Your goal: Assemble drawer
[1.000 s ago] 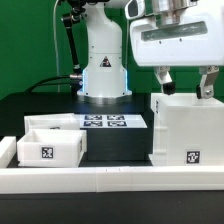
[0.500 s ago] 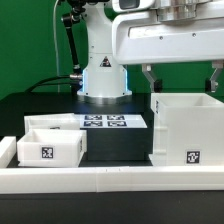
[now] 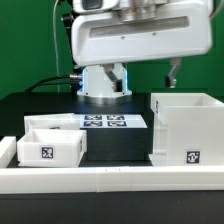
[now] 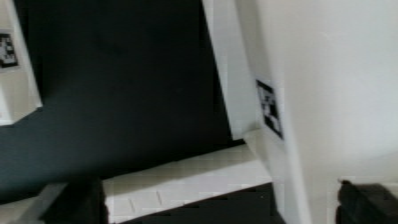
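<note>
The drawer's white boxy housing (image 3: 188, 125) stands upright at the exterior view's right, with a marker tag low on its front. Two open-top trays (image 3: 50, 145) sit side by side at the exterior view's left; the nearer one shows a tag. My gripper (image 3: 140, 72) hangs above the table, left of the housing in the exterior view and touching nothing. In the wrist view the gripper (image 4: 205, 205) is open and empty, its dark fingertips (image 4: 365, 200) far apart. The housing wall (image 4: 302, 90) with its tag lies below it.
The marker board (image 3: 107, 123) lies flat to the right of the trays, in front of the robot base (image 3: 103, 80). A long low white rail (image 3: 110, 178) runs along the table's front edge and also shows in the wrist view (image 4: 178, 185). A white tagged edge (image 4: 15, 70) shows at the frame's side.
My gripper has moved from just above the housing toward the exterior view's left. It stayed open. The housing and trays have not moved.
</note>
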`<state>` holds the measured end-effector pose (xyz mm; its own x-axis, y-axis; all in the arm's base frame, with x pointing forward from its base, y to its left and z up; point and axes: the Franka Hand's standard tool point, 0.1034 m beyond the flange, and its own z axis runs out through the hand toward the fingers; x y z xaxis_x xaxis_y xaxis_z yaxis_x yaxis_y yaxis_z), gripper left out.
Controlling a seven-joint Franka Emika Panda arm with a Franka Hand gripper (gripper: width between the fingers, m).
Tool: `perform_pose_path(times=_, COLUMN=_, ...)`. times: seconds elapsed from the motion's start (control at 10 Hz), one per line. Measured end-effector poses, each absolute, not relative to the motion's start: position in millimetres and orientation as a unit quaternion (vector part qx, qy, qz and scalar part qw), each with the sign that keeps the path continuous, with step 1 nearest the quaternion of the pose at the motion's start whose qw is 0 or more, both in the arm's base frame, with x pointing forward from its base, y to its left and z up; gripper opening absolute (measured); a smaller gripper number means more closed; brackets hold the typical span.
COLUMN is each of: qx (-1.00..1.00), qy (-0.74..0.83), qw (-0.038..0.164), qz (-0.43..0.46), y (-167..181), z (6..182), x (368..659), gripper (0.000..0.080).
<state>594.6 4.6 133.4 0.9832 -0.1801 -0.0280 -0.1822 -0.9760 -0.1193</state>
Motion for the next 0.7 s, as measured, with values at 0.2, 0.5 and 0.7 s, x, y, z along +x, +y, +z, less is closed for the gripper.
perform_pose_path(times=0.2, qx=-0.997, qy=0.064, qw=0.052, qz=0.002, y=-31.6, z=118.2, x=577.7, gripper=0.0649)
perform_pose_path(times=0.5, qx=-0.996, qy=0.070, qw=0.055, qz=0.002, y=-42.6, z=112.0, x=575.8, gripper=0.0649)
perform_pose_path(times=0.7, qx=-0.996, qy=0.070, qw=0.055, qz=0.002, y=-43.3, z=111.7, x=575.5, gripper=0.0649)
